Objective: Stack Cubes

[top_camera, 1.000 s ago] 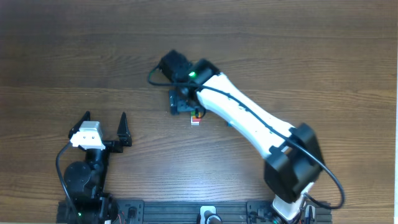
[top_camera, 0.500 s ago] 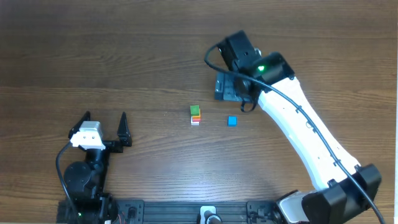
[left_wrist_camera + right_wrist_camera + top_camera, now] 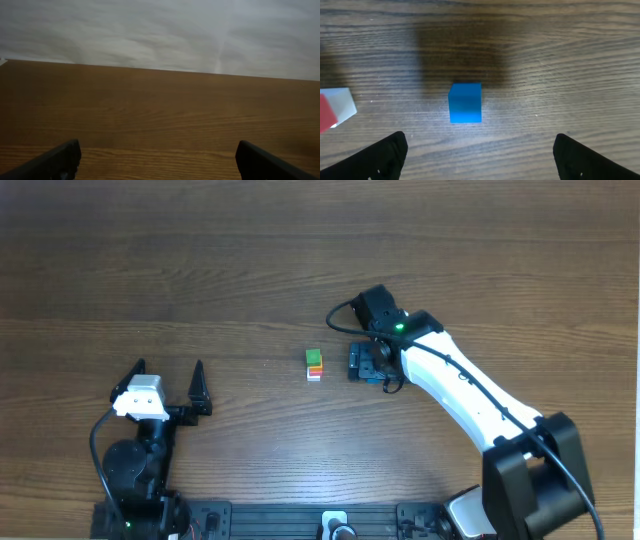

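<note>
Hovering my right claw (image 3: 479, 150) over the blue cube (image 3: 465, 102), I have both fingers spread wide and nothing between them. In my wrist view the cube sits on the counter (image 3: 500, 260) roughly midway between the two fingers, perhaps a shade nearer the finger on the stack's side. It lies a little ahead of the fingertips rather than level with them. A cube has no long axis to worry about. What matters is that its side faces look about square to the line between my fingers, so I judge that closing would meet two flat opposite faces, not corners.

The stack (image 3: 314, 364) stands near the blue cube but apart from it, green on top, an orange and a red cube under it and white at the bottom. From above it lies to the left of my claw.

My left claw (image 3: 168, 370) rests open near its own base, well apart from both the cube and the stack, so the right arm is plainly the nearer one. I reckon the next move is a short advance and a straight descent.
</note>
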Robot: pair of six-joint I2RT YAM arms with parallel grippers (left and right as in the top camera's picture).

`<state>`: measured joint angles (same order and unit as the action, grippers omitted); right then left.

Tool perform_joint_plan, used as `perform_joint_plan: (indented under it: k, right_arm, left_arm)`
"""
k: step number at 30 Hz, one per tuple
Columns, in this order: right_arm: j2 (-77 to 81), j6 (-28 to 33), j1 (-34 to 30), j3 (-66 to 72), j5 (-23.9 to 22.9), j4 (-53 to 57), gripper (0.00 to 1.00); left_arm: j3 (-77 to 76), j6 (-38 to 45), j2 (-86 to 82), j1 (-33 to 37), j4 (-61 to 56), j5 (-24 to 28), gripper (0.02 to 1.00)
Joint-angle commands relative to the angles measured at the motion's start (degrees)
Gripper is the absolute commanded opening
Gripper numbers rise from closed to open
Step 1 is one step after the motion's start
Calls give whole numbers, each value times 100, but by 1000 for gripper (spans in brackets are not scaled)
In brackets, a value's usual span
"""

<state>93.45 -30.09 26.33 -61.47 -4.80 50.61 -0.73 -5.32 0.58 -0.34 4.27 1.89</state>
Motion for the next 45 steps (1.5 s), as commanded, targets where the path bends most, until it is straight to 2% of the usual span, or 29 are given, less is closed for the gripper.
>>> perform_joint_plan:
  k: [1,9,18,25,35,45]
  right_arm:
    - [417,-4,7,79,44,-184,915]
    - [999,-7,39,79,70,-476,849]
    - [1082,-52,46,79,133,-503,619]
    - [1082,-50,72,79,136,-612,507]
    - [1082,-50,109,79,138,-708,441]
    - [1082,-50,114,79,138,-737,288]
  left_arm:
    - [42,105,-26,20,0,-46,998]
    - [42,105,-26,20,0,-46,1000]
    - [42,105,-26,20,0,-46,1000]
    - [42,105,-26,20,0,-46,1000]
    - [42,105,-26,20,0,-46,1000]
    - [42,105,-26,20,0,-46,1000]
